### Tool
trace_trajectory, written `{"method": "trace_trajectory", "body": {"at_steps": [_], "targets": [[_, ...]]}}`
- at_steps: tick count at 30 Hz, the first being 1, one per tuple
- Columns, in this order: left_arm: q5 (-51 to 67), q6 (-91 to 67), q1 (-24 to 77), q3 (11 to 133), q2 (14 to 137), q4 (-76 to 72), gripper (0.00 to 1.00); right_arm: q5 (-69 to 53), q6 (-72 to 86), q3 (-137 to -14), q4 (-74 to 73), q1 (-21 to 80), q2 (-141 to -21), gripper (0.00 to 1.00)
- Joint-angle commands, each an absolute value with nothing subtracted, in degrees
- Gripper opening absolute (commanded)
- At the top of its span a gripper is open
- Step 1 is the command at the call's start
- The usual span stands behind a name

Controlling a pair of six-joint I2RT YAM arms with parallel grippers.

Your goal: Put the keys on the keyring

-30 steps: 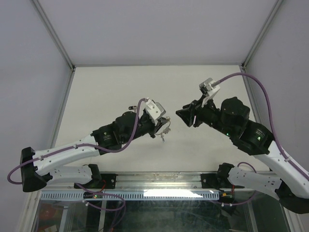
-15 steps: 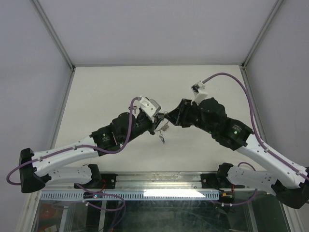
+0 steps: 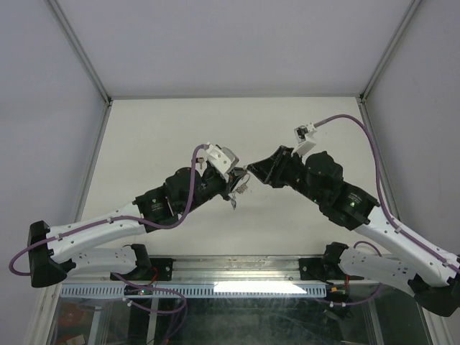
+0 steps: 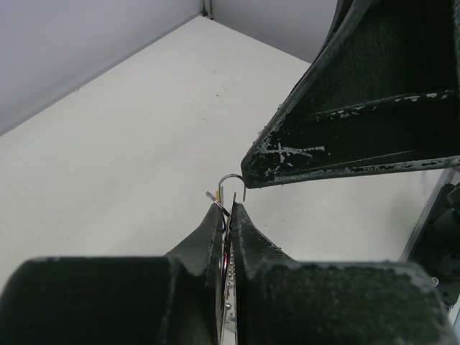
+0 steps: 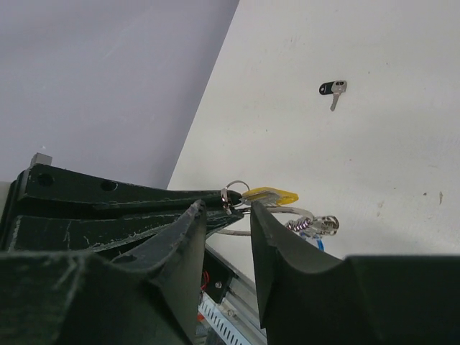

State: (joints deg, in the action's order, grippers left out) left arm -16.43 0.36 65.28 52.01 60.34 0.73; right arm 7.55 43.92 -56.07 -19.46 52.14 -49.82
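Keyring [image 4: 230,177] pinched in L gripper [image 4: 228,209]; R gripper [image 5: 228,208] jaws spread, maybe touching it; white table [image 3: 165,129], grey walls [image 3: 215,43]

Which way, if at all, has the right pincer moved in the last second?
Yes. The right pincer moved left, away from the right frame post, closing the gap to the left pincer, which grips the keyring.

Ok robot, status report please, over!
Left fingers shut on keyring. Right fingers open, tips at its wire loop, yellow tag beside. Dark-headed key loose on table. Nothing in the way.
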Motion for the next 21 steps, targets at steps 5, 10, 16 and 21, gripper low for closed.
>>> {"method": "trace_trajectory", "body": {"at_steps": [5,10,16,21], "targets": [[-15.2,-0.3,65.6,52.6,59.2,-3.6,0.0,8.7,45.3,-55.5,-12.6,51.9,-49.6,0.3],[-14.3,-0.1,65.6,52.7,59.2,-3.3,0.0,7.1,45.5,-55.6,-11.4,51.9,-50.9,0.25],[-14.2,0.0,65.6,52.7,58.9,-3.1,0.0,6.6,45.6,-55.7,-11.4,51.8,-51.6,0.19],[-14.5,0.0,65.6,52.6,58.7,-3.2,0.0,5.6,46.0,-55.9,-11.4,51.9,-52.0,0.06]]}}
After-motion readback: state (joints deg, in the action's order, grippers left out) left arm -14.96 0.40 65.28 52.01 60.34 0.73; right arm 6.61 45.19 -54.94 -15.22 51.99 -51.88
